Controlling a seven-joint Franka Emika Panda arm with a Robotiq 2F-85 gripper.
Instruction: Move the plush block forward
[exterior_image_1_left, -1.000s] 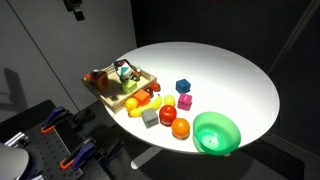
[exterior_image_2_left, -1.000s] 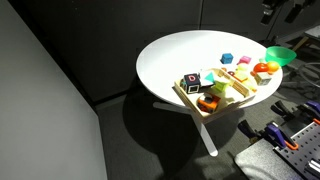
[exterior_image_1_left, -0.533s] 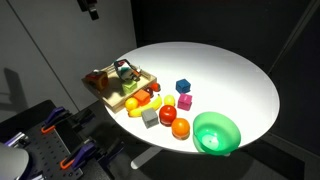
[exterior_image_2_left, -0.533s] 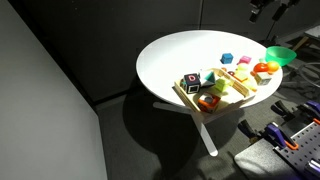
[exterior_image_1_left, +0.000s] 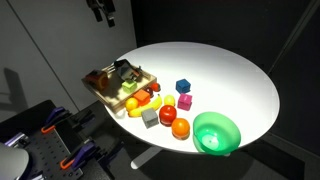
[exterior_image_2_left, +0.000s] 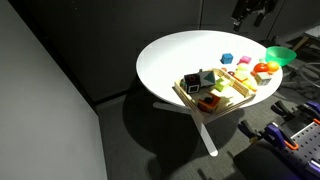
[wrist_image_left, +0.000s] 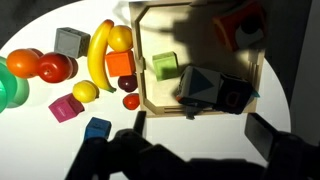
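Over the last second the gripper (exterior_image_1_left: 103, 12) moves in from the side and now hangs high above the wooden tray (exterior_image_1_left: 104, 96), darkening it with shadow. In the wrist view the jaws stand wide apart with nothing between them. The plush block (wrist_image_left: 205, 88), a dark cube, sits untouched inside the tray. Judgement: the approach is under way, and descent and grasp are not yet done.

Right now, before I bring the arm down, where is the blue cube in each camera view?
Exterior view: blue cube near the middle of the table, right of the wooden tray.
Exterior view: blue cube beyond the tray, up and right of it.
Wrist view: blue cube low on the left, off the tray's lower left corner.
Shared landmark: the wooden tray.
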